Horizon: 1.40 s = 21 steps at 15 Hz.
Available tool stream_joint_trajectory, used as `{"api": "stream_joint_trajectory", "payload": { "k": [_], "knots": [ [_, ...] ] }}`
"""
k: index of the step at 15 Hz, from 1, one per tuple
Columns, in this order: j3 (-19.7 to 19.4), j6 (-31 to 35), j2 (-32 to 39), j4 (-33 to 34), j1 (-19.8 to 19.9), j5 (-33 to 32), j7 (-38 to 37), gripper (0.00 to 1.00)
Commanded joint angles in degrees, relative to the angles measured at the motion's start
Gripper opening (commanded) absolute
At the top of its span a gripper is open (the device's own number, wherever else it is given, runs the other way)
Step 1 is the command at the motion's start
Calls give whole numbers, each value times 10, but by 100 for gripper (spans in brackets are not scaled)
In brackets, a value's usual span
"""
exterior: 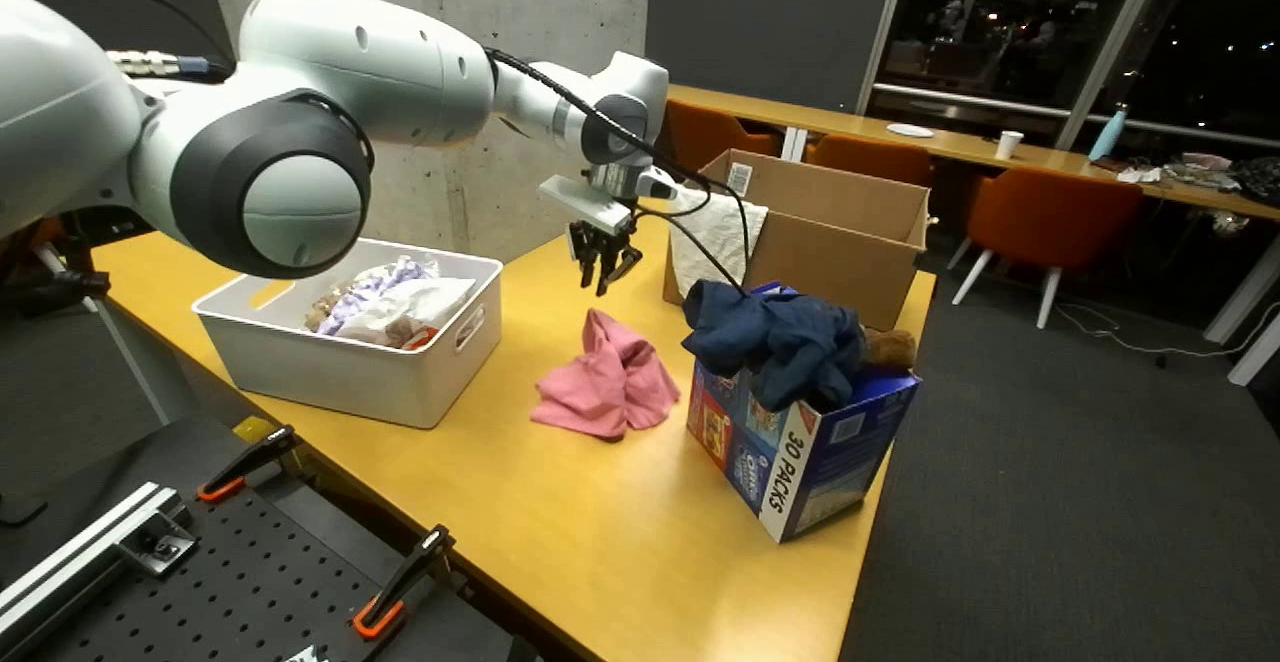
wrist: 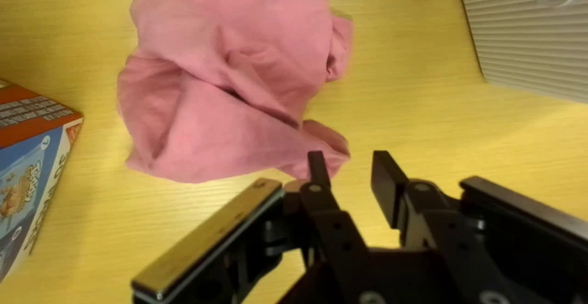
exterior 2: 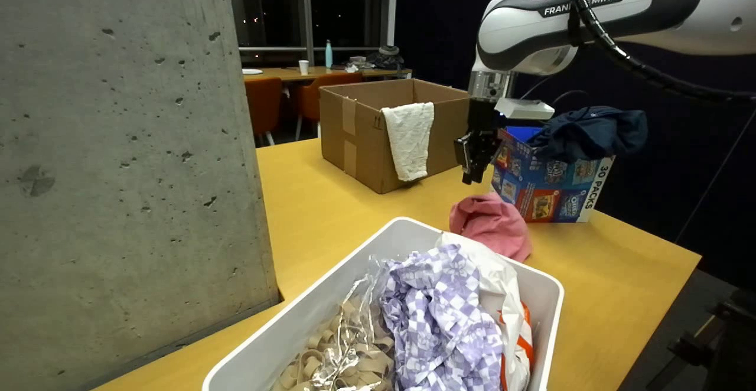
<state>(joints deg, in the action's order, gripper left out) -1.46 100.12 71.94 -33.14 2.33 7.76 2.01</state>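
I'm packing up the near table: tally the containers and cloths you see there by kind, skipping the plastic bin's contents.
Bins: 1 (plastic bin)
Boxes: 2 (brown box, blue box)
Cloths: 3 (pink cloth, navy cloth, white cloth)
Total: 6

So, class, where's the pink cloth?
In an exterior view, the pink cloth lies on the table, between the white bin at left and the snack box at right.

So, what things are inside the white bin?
Inside the white bin are purple checked material, white plastic with orange patches, and beige strips under clear plastic. What lies beneath them is covered.
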Motion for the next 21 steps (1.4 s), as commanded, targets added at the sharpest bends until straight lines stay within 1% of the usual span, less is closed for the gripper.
{"api": "stream_joint_trajectory", "payload": {
  "k": [1,2,3,4,6,9,10,13,17,19,20,21],
  "knots": [
    [-5,-16,-18,-1,-3,0,-33,65],
    [-4,-18,-22,-7,0,3,-43,73],
    [-3,-19,-25,-14,3,6,-54,79],
    [-4,-9,-25,-21,4,6,-64,88],
    [-1,4,-21,-33,12,10,-72,100],
    [7,33,-20,-76,24,24,-80,100],
    [9,53,-28,-101,26,31,-86,100],
    [10,137,-70,-208,22,57,-115,100],
    [-2,238,-113,-314,1,80,-170,100],
    [-6,277,-140,-367,-11,84,-201,100],
    [1,293,-152,-390,-10,78,-218,100],
    [-2,305,-167,-416,-15,78,-233,100]
  ]
}}
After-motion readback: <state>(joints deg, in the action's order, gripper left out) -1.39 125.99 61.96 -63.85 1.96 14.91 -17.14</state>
